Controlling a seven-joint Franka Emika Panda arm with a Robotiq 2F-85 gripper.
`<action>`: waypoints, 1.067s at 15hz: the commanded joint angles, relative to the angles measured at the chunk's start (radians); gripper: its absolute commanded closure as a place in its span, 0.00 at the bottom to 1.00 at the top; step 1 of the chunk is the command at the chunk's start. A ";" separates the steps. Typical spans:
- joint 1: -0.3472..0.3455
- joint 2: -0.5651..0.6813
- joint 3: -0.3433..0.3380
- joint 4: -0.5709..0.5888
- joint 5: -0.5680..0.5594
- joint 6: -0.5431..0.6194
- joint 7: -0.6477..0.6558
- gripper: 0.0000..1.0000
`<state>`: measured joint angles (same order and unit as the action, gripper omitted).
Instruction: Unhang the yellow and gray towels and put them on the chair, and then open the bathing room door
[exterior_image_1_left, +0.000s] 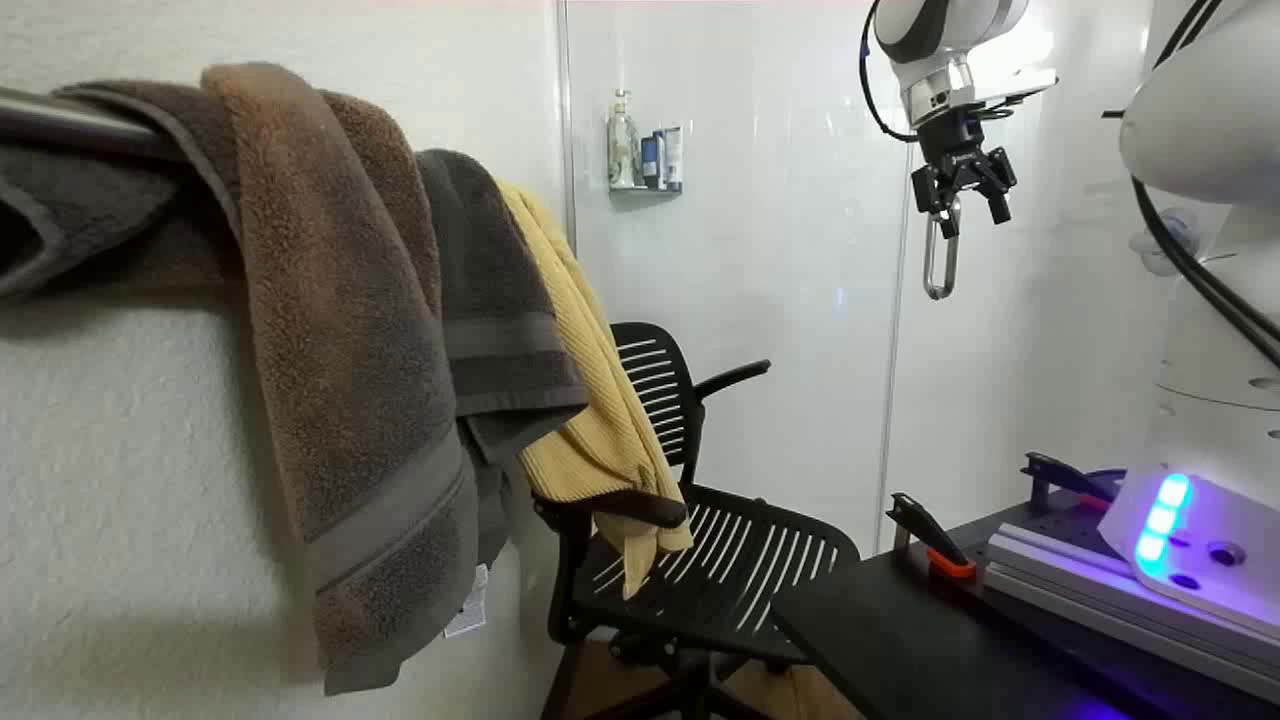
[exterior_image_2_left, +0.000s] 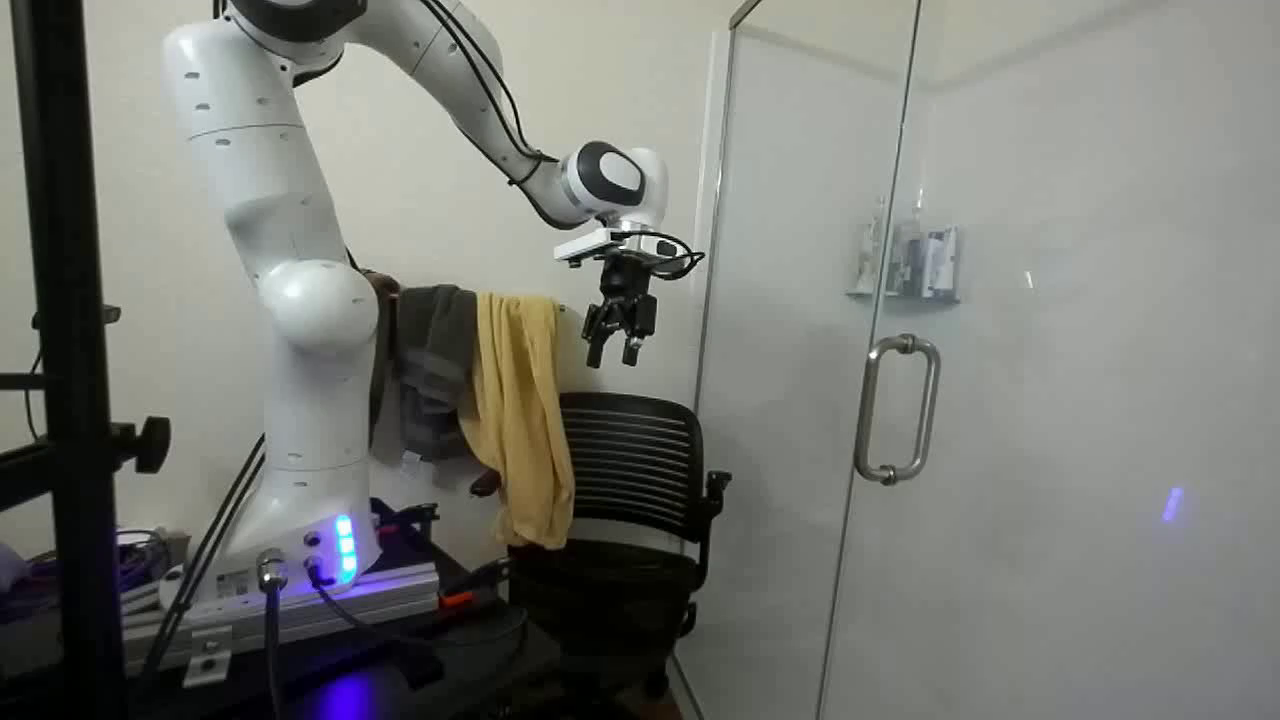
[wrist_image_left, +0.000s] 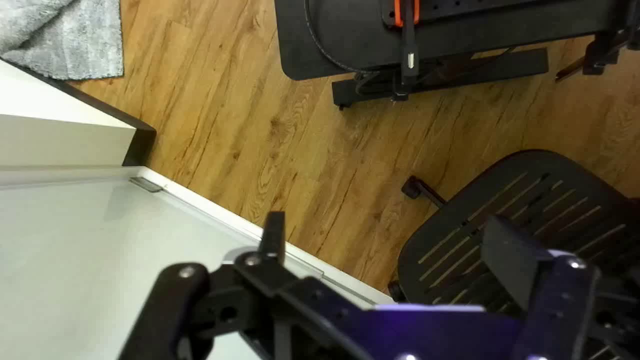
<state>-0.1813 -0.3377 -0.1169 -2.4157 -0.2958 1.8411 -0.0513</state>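
In an exterior view you have the ribbed yellow towel (exterior_image_1_left: 603, 395) hanging left of centre, its loose end at one side of the black chair (exterior_image_1_left: 740, 560), upright at lower centre. The gray towel (exterior_image_1_left: 490, 265) hangs just left of the yellow. At right in an exterior view, your glossy bathing room door (exterior_image_2_left: 1060, 400) looks closed, its silver handle (exterior_image_2_left: 868, 412) vertical.

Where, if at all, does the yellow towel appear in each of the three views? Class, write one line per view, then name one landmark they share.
Exterior view: the yellow towel is near the middle, right of the dark gray towel.
Exterior view: the yellow towel is left of center, left of the gripper.
Wrist view: not in it.
Shared landmark: the black chair, lower right in the wrist view, lower middle in both exterior views.
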 joint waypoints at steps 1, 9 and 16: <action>0.010 0.000 -0.008 0.002 -0.002 -0.004 0.002 0.00; 0.135 0.215 0.032 0.127 0.120 0.020 -0.227 0.00; 0.216 0.204 0.117 0.161 0.022 0.119 -0.359 0.00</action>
<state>0.0323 -0.0943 -0.0081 -2.2422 -0.2348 1.8821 -0.3391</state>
